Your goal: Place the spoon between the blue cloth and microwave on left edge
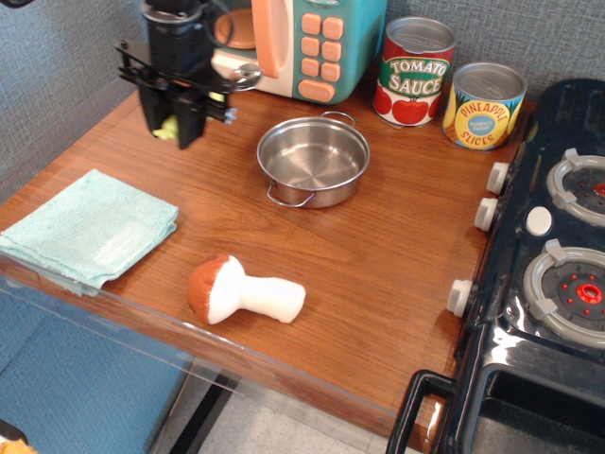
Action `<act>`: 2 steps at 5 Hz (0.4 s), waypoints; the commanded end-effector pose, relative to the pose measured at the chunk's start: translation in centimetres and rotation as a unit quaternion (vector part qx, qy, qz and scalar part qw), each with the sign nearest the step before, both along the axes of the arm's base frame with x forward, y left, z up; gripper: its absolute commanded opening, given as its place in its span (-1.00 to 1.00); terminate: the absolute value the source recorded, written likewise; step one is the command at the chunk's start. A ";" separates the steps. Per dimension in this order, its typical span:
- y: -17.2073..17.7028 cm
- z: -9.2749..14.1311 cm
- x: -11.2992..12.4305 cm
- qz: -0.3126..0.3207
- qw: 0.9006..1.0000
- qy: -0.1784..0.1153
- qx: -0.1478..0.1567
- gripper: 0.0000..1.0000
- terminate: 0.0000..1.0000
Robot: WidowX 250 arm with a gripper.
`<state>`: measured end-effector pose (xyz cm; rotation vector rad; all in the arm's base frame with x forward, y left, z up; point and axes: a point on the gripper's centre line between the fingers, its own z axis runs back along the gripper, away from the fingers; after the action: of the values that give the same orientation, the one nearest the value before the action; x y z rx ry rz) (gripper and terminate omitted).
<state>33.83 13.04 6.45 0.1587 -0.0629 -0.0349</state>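
Note:
My gripper (175,128) hangs over the back left of the wooden table, shut on the spoon (171,129). Only the pale yellow-green handle end shows between the fingers, and a shiny metal bowl (247,75) sticks out to the right of the gripper body. The spoon is held above the table, in front of the microwave (302,43) with its teal panel and peach buttons. The blue cloth (90,227) lies flat at the front left, well forward of the gripper.
A steel pot (313,161) stands mid-table to the right of the gripper. A plush mushroom (241,290) lies near the front edge. Tomato sauce can (415,71) and pineapple can (483,104) stand at the back. A black toy stove (553,274) fills the right side.

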 end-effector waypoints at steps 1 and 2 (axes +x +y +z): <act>10.1 0.9 0.0 -0.002 0.998 0.026 0.052 -1.00 -1.00; 13.4 -0.3 -0.8 0.002 0.996 0.056 0.064 -1.00 -1.00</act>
<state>33.42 25.38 3.31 0.2395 0.0948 -0.0618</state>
